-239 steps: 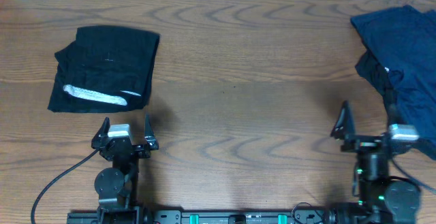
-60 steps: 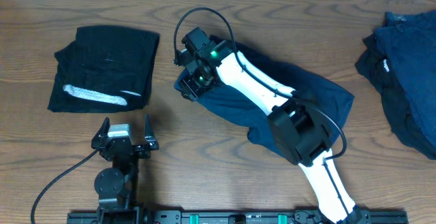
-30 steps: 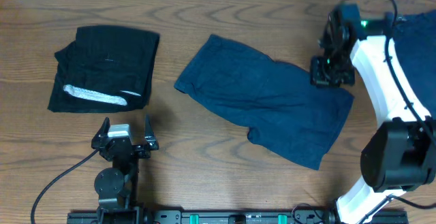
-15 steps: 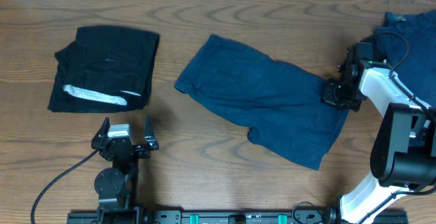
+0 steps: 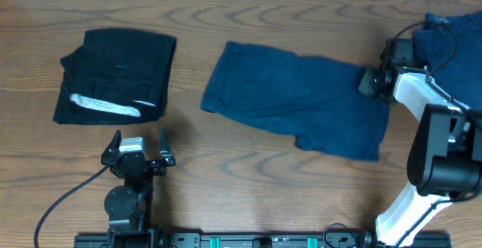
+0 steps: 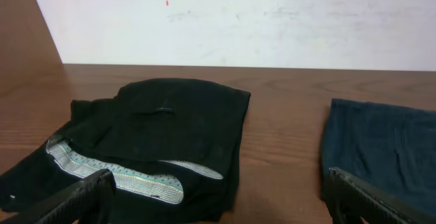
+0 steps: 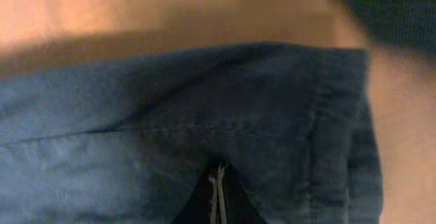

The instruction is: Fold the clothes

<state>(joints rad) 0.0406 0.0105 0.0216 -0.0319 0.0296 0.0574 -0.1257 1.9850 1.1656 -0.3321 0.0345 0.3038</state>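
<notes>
While the right gripper (image 5: 374,81) pinches the navy shorts (image 5: 294,101) at their three-o'clock edge, a hard tug could bunch them; the left gripper (image 5: 139,136) rests spread apart.

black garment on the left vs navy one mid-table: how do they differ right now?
Colour: the black garment has a whitish-grey band; the navy garment is plain blue. Pose: the black garment is folded compact; the navy garment lies spread out. Contact: nothing touches the black garment; the right gripper pinches the navy garment's right edge. Both are soft cloth on the table.
</notes>
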